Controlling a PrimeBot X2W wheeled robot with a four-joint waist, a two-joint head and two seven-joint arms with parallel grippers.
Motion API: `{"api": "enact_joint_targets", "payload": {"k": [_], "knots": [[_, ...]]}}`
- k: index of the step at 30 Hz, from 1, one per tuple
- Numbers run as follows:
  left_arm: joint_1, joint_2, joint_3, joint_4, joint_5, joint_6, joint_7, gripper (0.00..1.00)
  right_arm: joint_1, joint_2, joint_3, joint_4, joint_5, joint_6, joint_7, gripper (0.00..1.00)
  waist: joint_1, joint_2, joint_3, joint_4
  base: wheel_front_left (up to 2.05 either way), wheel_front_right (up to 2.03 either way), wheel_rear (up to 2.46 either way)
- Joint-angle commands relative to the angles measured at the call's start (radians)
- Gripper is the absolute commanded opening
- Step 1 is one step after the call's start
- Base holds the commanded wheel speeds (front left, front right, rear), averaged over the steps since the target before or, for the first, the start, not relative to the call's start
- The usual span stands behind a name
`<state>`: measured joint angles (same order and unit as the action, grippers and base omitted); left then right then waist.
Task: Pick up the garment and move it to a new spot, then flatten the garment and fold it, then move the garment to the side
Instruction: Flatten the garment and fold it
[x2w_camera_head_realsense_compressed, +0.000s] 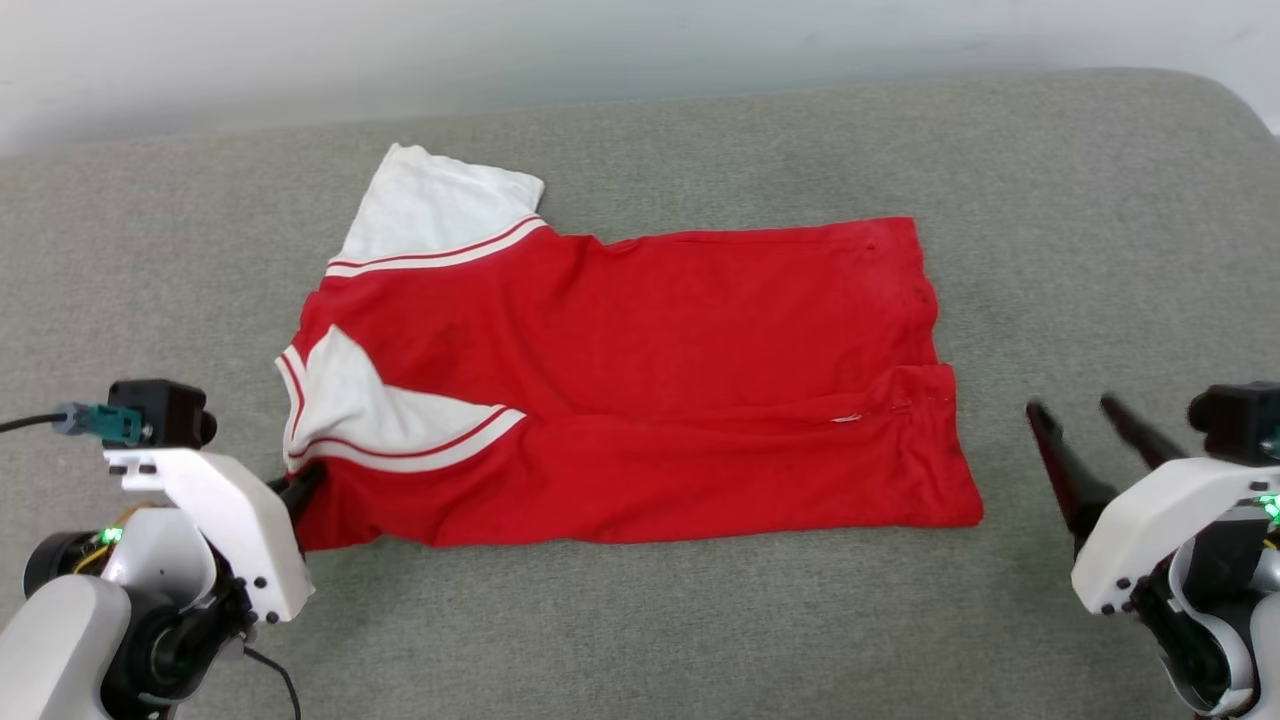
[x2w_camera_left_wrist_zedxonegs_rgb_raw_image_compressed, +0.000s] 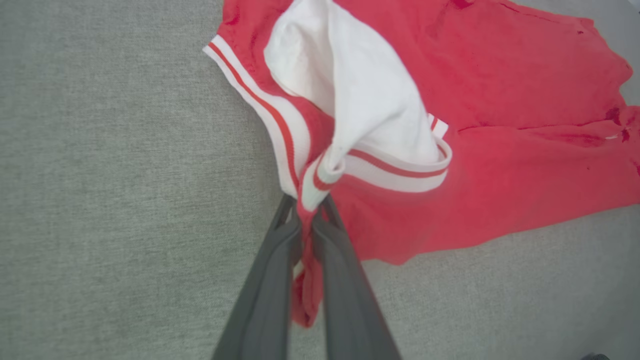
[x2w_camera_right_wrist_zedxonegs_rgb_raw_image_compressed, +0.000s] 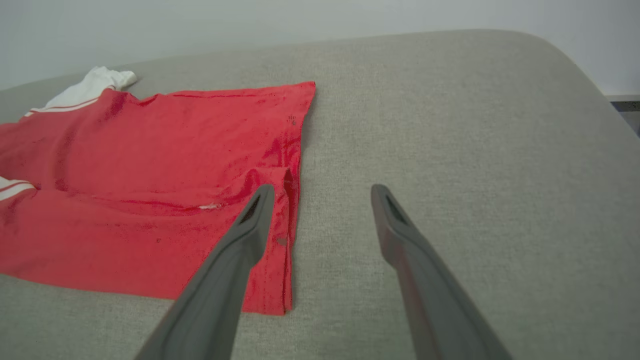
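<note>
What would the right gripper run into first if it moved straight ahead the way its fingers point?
Likely the bare grey cushion, just beside the red T-shirt's hem. The open right gripper has unclear height, so one finger might graze that hem.

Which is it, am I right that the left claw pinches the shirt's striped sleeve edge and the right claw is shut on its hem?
Not the right claw: the right wrist view shows it open, holding nothing, beside the garment. The left claw does pinch the striped sleeve edge.
</note>
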<state>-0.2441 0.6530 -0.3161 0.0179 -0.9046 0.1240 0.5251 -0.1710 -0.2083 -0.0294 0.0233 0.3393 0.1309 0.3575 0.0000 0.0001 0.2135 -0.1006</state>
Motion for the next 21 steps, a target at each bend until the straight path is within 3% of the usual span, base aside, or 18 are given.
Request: {"api": "enact_joint_targets", "payload": {"k": [1,2,3,6,15,16,17,21], "knots": [[-0.010,0.001,-0.002,-0.016,0.011,0.006,-0.004,0.00,-0.013,-0.012,0.012,0.021,0.019,0.000,0.054,1.00,0.0000,-0.0001,0.003,0.010,0.00,0.00,0.00],[-0.010,0.001,-0.002,-0.016,0.011,0.006,-0.004,0.00,-0.013,-0.012,0.012,0.021,0.019,0.000,0.054,1.00,0.0000,-0.0001,0.003,0.010,0.00,0.00,0.00],[-0.016,-0.001,-0.007,-0.036,0.019,0.013,-0.005,0.00,-0.026,-0.035,0.035,0.054,0.046,0.000,0.142,1.00,0.0000,-0.0001,0.011,0.018,0.00,0.00,0.00],[-0.029,-0.009,-0.015,-0.061,0.028,0.018,-0.005,0.00,-0.059,-0.050,0.071,0.103,0.086,0.000,0.239,1.00,0.0000,-0.0001,0.029,0.031,0.00,0.00,0.00],[-0.054,-0.030,-0.034,-0.077,0.047,0.020,-0.018,0.00,-0.164,-0.040,0.169,0.278,0.150,0.000,0.314,1.00,0.0000,-0.0001,0.080,0.060,0.00,0.00,0.00],[-0.066,-0.055,-0.043,-0.055,0.045,0.012,-0.038,0.00,-0.183,-0.040,0.260,0.376,0.194,0.001,0.365,0.37,0.0000,-0.0001,0.084,0.071,0.00,0.00,0.00],[-0.067,-0.058,-0.043,-0.051,0.044,0.011,-0.043,0.00,-0.188,-0.043,0.268,0.383,0.203,0.001,0.363,0.00,0.0000,-0.0001,0.082,0.071,0.00,0.00,0.00],[-0.058,-0.074,-0.040,-0.031,0.041,0.008,-0.068,0.00,-0.219,-0.076,0.281,0.382,0.221,0.001,0.338,0.00,0.0000,-0.0001,0.064,0.071,0.00,0.00,0.00]]}}
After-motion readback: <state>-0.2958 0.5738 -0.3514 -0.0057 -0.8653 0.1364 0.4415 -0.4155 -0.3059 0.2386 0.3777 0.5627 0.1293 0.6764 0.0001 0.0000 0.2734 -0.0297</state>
